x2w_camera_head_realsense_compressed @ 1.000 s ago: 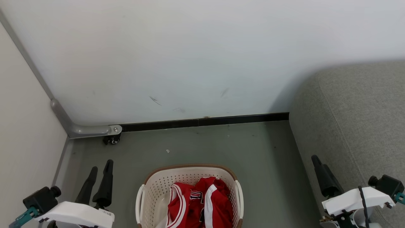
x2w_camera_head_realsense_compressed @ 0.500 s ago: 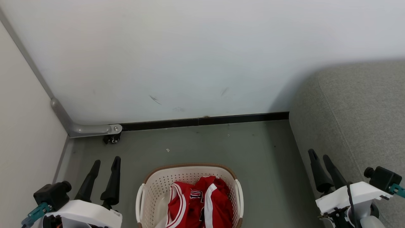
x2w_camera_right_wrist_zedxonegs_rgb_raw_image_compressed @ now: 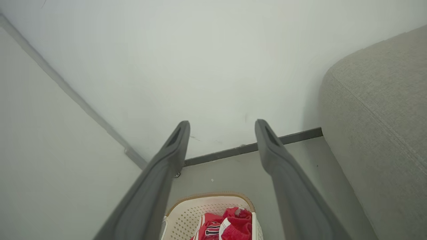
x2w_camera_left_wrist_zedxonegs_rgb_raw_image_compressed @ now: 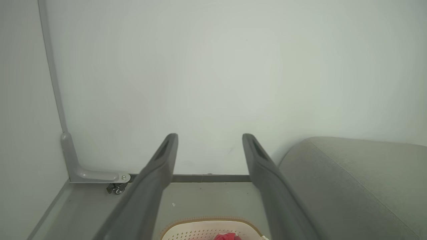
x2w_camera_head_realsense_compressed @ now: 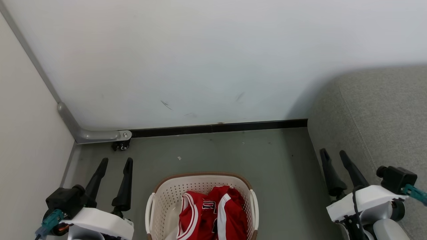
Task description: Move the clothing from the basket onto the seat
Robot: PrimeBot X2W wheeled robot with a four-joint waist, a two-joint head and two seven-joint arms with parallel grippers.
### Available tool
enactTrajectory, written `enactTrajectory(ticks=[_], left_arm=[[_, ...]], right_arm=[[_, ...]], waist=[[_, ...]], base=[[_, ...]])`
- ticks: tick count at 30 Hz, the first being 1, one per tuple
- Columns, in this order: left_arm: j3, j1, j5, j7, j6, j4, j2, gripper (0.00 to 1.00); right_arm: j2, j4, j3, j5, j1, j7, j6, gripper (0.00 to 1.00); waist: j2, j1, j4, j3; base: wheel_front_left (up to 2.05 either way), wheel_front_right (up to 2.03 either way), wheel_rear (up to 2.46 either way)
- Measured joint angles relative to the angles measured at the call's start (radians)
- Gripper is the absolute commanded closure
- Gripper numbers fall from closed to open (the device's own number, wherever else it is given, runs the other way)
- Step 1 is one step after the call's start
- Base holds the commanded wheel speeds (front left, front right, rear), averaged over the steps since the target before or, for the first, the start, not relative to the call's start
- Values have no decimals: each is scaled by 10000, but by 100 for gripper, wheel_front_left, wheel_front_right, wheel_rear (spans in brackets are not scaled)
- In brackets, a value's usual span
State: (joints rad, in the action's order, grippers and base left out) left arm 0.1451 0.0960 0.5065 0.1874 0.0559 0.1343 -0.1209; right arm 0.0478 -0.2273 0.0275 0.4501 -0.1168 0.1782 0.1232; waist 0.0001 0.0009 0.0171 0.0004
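**A:** Head view first. Where is the clothing?
**B:** The clothing [x2w_camera_head_realsense_compressed: 213, 216] lies bunched in the basket [x2w_camera_head_realsense_compressed: 166, 196], which stands on the floor [x2w_camera_head_realsense_compressed: 217, 153] at the bottom middle. A white-striped fold lies beside a lettered piece.
**A:** And the seat?
**B:** The seat [x2w_camera_head_realsense_compressed: 377, 113] is on the right, back against the wall [x2w_camera_head_realsense_compressed: 200, 60]. It stands apart from the basket, with bare floor between them.
**A:** The grippers?
**B:** The left gripper [x2w_camera_head_realsense_compressed: 116, 160] hangs left of the basket, jaws spread wide with nothing between them. The right gripper [x2w_camera_head_realsense_compressed: 333, 152] hangs near the seat's edge, just as wide and empty.
**A:** Left wrist view?
**B:** Its two fingers [x2w_camera_left_wrist_zedxonegs_rgb_raw_image_compressed: 165, 156] stand far apart, pointing toward the wall. The basket's far rim and a scrap of red show at the bottom between them. The seat is to the right. A small caster [x2w_camera_left_wrist_zedxonegs_rgb_raw_image_compressed: 116, 189] sits in the corner under a grey bracket [x2w_camera_left_wrist_zedxonegs_rgb_raw_image_compressed: 86, 173].
**A:** Right wrist view?
**B:** The fingers [x2w_camera_right_wrist_zedxonegs_rgb_raw_image_compressed: 173, 150] are wide apart here too and grip nothing. The basket is low between them with the clothing inside, and the seat rises on the right.
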Motion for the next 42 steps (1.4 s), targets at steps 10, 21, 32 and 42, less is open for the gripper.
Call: enactTrajectory(ticks=[10, 21, 32, 42], left_arm=[[-31, 49, -1331, 328, -4, -82, 127, 0], [-46, 214, -2775, 644, 10, -98, 161, 0], [-217, 214, -2736, 650, 151, 163, 301, 0], [-245, 207, -2332, 650, 282, 742, 512, 0]], right_arm=[[-23, 192, 270, -1524, -131, 374, 0, 0], [-23, 334, 435, -3060, -161, 713, 2, 0], [-23, 476, 451, -3231, -303, 713, 2, 0], [-23, 690, 445, -3342, -307, 715, 2, 0]], waist=[[0, -2, 76, -58], [0, -3, 124, -128], [0, -4, 120, -126], [0, -4, 83, 24]], base=[[0, 0, 0], [0, 0, 0], [0, 0, 0], [0, 0, 0]])
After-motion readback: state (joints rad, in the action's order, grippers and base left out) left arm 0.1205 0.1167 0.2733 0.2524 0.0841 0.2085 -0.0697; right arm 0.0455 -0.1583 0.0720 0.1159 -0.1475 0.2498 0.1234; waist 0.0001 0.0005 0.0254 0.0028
